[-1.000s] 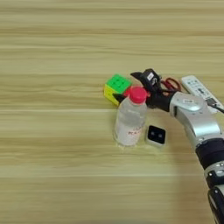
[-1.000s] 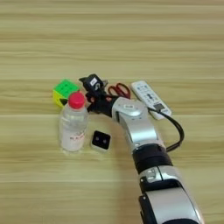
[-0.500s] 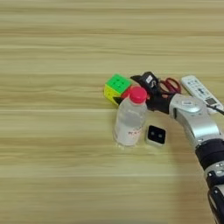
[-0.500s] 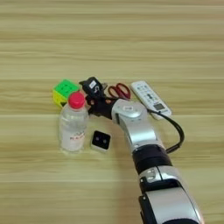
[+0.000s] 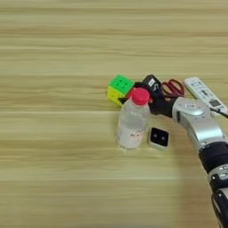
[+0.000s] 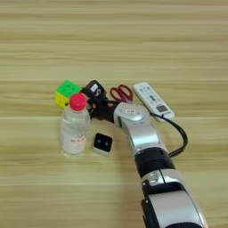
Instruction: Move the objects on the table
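Note:
A clear plastic bottle (image 5: 130, 124) with a red cap stands upright on the table (image 5: 53, 147). Just behind it, to the left, sits the green-yellow-red puzzle cube (image 5: 119, 87). My right gripper (image 6: 91, 101) is right of the cube and close behind the bottle's cap. It is closing, with one black finger (image 6: 93, 87) above and the other lower, by the cap. The red-handled scissors (image 6: 121, 93) lie behind the wrist, and the white remote control (image 6: 152, 99) lies to their right. The small white box (image 6: 103, 143) with a black face sits right of the bottle's base.
The silver forearm (image 6: 136, 129) comes in from the bottom right, with a black cable (image 6: 180, 133) looping at its side. All the things are bunched right of the table's middle. Bare wood spreads to the left, the front and the back.

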You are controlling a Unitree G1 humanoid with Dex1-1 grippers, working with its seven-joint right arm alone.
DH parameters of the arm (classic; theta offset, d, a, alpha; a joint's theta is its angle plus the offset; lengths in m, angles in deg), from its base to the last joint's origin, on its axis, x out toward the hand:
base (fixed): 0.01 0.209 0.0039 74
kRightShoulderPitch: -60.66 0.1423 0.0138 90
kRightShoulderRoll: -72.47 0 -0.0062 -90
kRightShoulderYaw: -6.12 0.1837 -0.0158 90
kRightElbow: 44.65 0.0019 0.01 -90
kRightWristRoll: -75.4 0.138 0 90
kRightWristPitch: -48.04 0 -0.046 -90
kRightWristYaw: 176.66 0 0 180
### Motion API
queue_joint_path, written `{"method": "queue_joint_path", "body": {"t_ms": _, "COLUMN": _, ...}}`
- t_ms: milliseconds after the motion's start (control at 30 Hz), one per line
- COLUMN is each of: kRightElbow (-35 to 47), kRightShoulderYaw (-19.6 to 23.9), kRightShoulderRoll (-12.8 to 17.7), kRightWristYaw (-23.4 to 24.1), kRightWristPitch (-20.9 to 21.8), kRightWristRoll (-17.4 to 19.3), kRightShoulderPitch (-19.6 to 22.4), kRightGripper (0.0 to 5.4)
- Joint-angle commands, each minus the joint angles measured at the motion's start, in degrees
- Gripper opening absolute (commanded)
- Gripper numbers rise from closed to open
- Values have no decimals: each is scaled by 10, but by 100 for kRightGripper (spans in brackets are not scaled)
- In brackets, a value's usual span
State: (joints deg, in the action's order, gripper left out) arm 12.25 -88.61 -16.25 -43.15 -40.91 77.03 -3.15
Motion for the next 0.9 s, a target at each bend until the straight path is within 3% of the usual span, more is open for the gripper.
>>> {"method": "queue_joint_path", "body": {"t_ms": 33, "kRightElbow": 23, "kRightShoulderYaw": 3, "kRightShoulderRoll": 14, "kRightWristYaw": 6, "kRightWristPitch": 4, "kRightWristRoll": 0, "kRightShoulderPitch": 45, "kRightGripper": 334}}
{"method": "queue_joint_path", "body": {"t_ms": 667, "kRightElbow": 24, "kRightShoulderYaw": 17, "kRightShoulderRoll": 16, "kRightWristYaw": 12, "kRightWristPitch": 17, "kRightWristRoll": 8, "kRightShoulderPitch": 53, "kRightGripper": 334}}
{"method": "queue_joint_path", "body": {"t_ms": 900, "kRightElbow": 24, "kRightShoulderYaw": 40, "kRightShoulderRoll": 32, "kRightWristYaw": 12, "kRightWristPitch": 24, "kRightWristRoll": 17, "kRightShoulderPitch": 68, "kRightGripper": 334}}
